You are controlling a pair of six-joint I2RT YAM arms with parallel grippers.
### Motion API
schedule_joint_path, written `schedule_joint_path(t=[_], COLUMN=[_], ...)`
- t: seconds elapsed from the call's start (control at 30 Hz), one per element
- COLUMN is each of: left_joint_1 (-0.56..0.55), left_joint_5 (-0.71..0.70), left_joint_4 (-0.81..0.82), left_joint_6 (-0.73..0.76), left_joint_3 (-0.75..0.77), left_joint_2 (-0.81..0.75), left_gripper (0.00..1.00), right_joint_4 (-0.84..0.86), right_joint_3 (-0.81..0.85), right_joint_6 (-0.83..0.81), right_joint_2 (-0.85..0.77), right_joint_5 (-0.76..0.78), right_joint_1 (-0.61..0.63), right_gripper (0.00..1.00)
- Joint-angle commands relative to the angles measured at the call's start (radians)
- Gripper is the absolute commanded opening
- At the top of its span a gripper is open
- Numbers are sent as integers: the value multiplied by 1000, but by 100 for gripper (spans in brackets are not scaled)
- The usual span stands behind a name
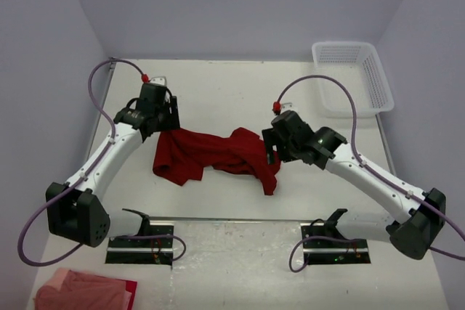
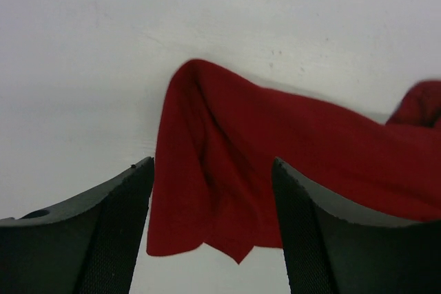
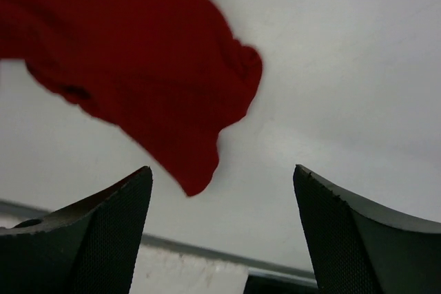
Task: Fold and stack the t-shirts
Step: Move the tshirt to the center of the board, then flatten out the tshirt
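**A:** Where is the red t-shirt (image 1: 211, 152)?

**B:** It is crumpled on the table (image 1: 218, 92), left of the white mesh basket (image 1: 378, 81) and nearer the arm bases than the basket is. The two are well apart. The shirt is bunched into a long strip running away from the basket.

**A:** And the left gripper (image 2: 212, 161)?

**B:** It is at the shirt end farthest from the basket. Its fingers are spread wide, and red cloth shows in the gap between them. Nothing is clamped. Whether the cloth brushes a finger, I cannot tell.

**A:** The right gripper (image 3: 222, 168)?

**B:** It is at the shirt end nearer the basket, also spread wide. Bare table and a corner of the cloth show between its fingers, but it holds nothing.
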Motion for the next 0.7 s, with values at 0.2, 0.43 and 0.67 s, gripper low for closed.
schedule_joint_path(t=[0.2,0.43,0.67], left_joint_1=[-49,-49,-51], left_joint_5=[84,133,172], left_joint_4=[4,10,18], left_joint_6=[11,10,19], left_joint_3=[-77,-77,-88], left_joint_2=[-166,-187,-193], left_gripper=[64,64,65], right_joint_4=[129,238,370], right_joint_3=[-309,-516,-539], right_joint_6=[285,443,467], right_joint_2=[-166,-179,-53], right_joint_5=[-190,-191,-178], right_joint_1=[140,173,193], right_gripper=[67,70,64])
